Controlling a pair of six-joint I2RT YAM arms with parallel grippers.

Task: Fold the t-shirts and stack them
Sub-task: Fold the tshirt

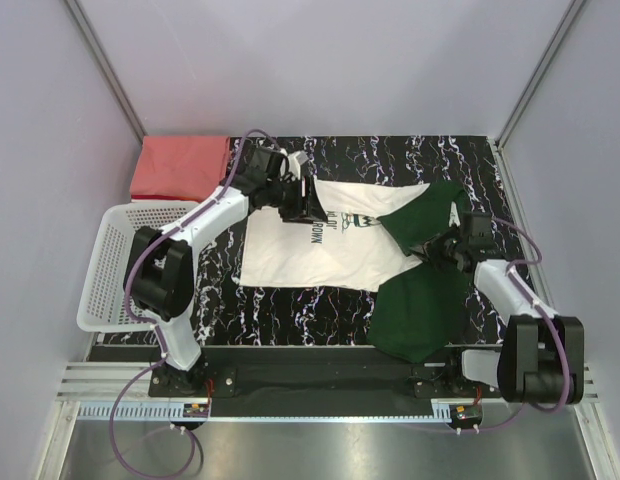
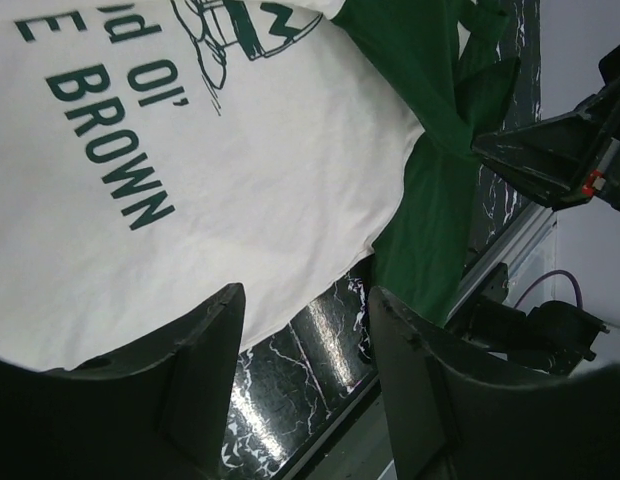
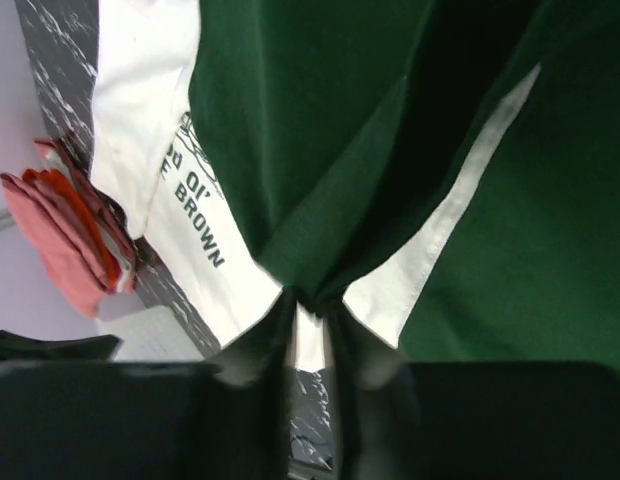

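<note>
The cream-white t-shirt point(image 1: 310, 250) lies spread on the black marbled table, its dark lettering facing up and its dark green parts point(image 1: 422, 310) on the right. My left gripper point(image 1: 312, 205) hovers open over the shirt's far left part. In the left wrist view the left gripper point(image 2: 305, 295) has only white cloth point(image 2: 240, 190) and table beneath its jaws. My right gripper point(image 1: 442, 248) is shut on a bunched fold of green and white cloth point(image 3: 320, 250), which the right gripper point(image 3: 310, 318) pinches at its fingertips. The salmon-red t-shirt point(image 1: 180, 167) lies folded at the back left.
A white mesh basket point(image 1: 108, 268) stands at the left edge, just in front of the red shirt. Grey walls close in the table on three sides. A metal rail with the arm bases point(image 1: 320, 380) runs along the near edge.
</note>
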